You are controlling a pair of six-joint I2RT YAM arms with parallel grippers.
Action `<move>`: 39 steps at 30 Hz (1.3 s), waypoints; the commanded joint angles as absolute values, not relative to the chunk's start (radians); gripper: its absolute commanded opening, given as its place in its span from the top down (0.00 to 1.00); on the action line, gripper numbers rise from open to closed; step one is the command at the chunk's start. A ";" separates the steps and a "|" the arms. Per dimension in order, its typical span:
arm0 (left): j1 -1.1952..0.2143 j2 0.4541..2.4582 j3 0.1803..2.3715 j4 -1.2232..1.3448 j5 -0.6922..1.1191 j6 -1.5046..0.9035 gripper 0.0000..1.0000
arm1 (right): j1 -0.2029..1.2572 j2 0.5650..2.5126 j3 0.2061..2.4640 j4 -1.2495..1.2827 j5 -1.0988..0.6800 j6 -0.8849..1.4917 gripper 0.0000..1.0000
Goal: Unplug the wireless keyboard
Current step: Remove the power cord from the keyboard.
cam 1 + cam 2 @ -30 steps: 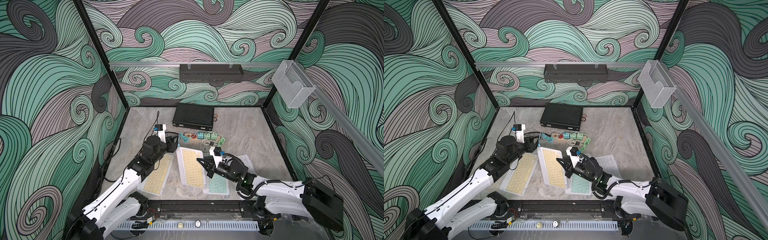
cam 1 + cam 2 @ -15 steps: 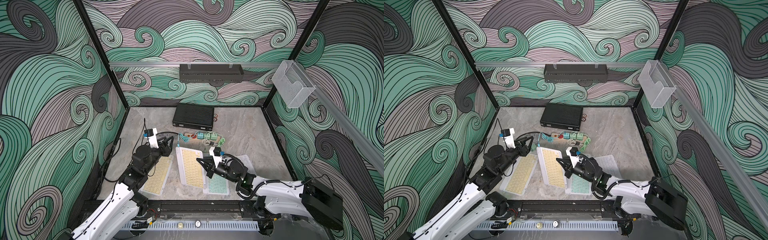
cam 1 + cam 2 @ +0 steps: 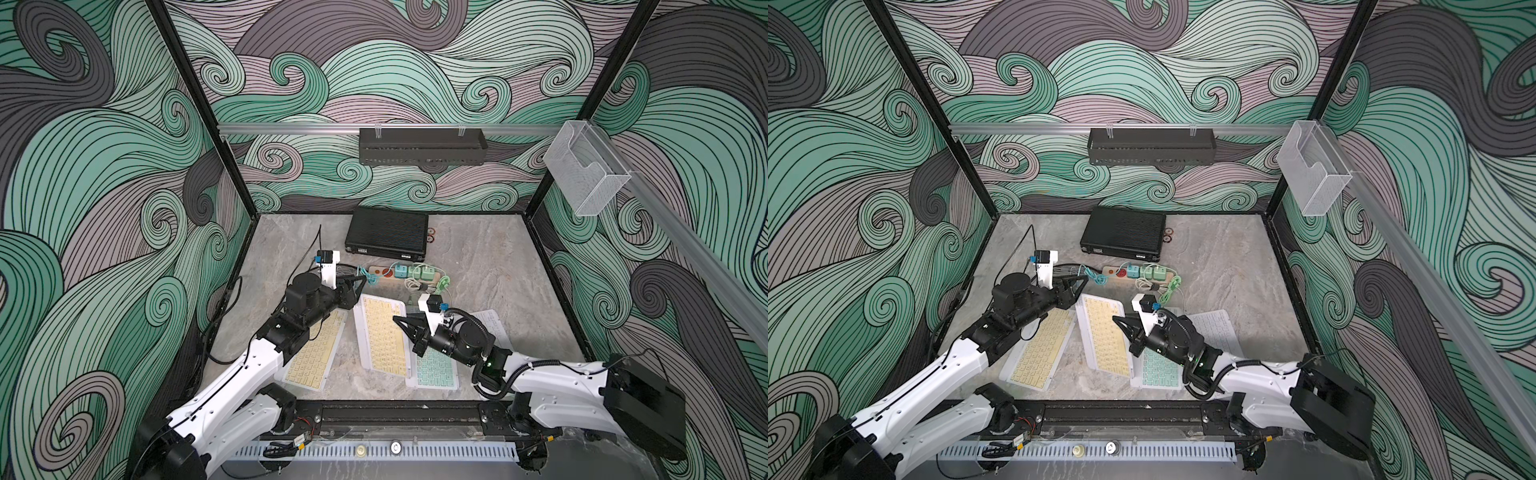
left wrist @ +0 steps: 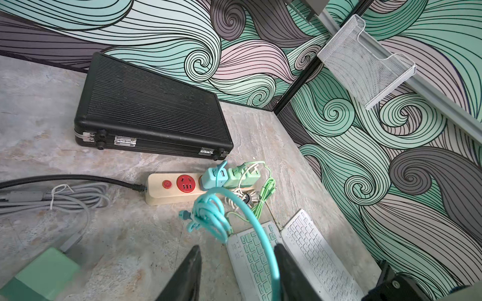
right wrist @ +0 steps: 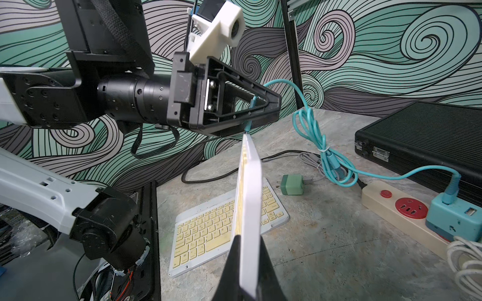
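Below centre in both top views, my right gripper pinches the white, yellow-keyed wireless keyboard, tilted up from the table. My left gripper stands part-open, straddling its teal cable at the far end.

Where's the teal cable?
In both top views, the teal cable runs from the power strip to the left pincer at the far end of the raised keyboard.
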State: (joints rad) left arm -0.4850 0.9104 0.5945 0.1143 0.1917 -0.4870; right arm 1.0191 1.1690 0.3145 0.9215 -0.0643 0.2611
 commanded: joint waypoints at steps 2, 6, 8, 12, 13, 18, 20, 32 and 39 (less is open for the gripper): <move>-0.494 0.892 0.620 0.115 0.198 -0.465 0.57 | 1.025 1.160 0.311 0.904 -0.048 0.213 1.00; -0.494 0.893 0.623 0.111 0.198 -0.465 0.69 | 1.025 1.161 0.314 0.897 -0.050 0.215 1.00; -0.494 0.890 0.626 0.105 0.199 -0.465 0.75 | 1.026 1.164 0.314 0.896 -0.052 0.215 1.00; -0.494 0.890 0.625 0.104 0.201 -0.464 0.84 | 1.029 1.164 0.321 0.889 -0.048 0.219 1.00; -0.494 0.890 0.626 0.106 0.202 -0.463 0.84 | 1.031 1.162 0.326 0.882 -0.049 0.222 1.00; -0.494 0.888 0.625 0.107 0.204 -0.462 0.94 | 1.037 1.163 0.357 0.845 -0.046 0.272 0.90; -0.494 0.886 0.625 0.107 0.204 -0.462 0.99 | 1.044 1.166 0.363 0.845 -0.051 0.299 0.81; -0.494 0.878 0.616 0.133 0.233 -0.462 1.00 | 1.098 1.235 0.412 0.849 -0.054 0.474 0.71; -0.494 0.863 0.612 0.133 0.233 -0.462 1.00 | 1.101 1.302 0.449 0.886 -0.084 0.499 1.00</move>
State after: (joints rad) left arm -0.4885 0.8867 0.5941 0.1036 0.2050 -0.4637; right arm 1.0901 1.2900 0.4152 0.8284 -0.0532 0.4747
